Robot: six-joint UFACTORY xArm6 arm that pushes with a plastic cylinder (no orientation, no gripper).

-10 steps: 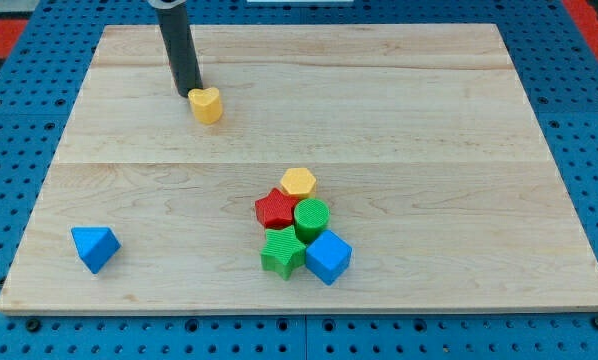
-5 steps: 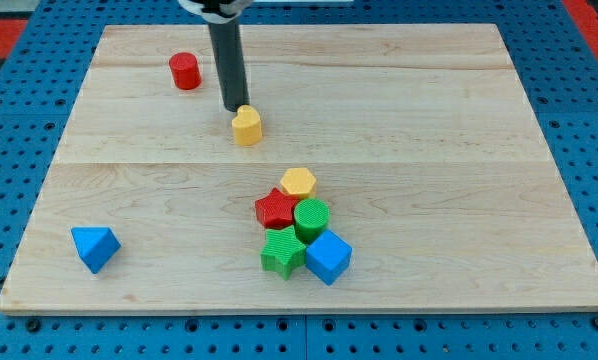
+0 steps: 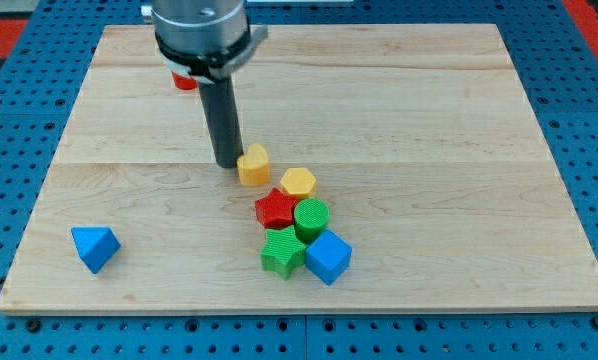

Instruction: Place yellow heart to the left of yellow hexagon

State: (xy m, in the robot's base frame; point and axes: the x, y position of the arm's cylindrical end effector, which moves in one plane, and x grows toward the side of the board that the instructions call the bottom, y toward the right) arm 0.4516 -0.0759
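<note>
The yellow heart (image 3: 254, 165) lies on the wooden board (image 3: 429, 120), just up and left of the yellow hexagon (image 3: 298, 183), with a small gap between them. My tip (image 3: 227, 164) stands at the heart's left side, touching or nearly touching it. The hexagon sits at the top of a tight cluster of blocks near the board's middle.
The cluster holds a red star (image 3: 276, 211), a green cylinder (image 3: 311, 217), a green star (image 3: 282, 252) and a blue cube (image 3: 328, 257). A blue triangular block (image 3: 94, 246) lies at the lower left. A red cylinder (image 3: 185, 82) is partly hidden behind the arm.
My tip has pushed the yellow heart down and to the right, from the board's upper left to just beside the yellow hexagon. The arm now covers most of the red cylinder.
</note>
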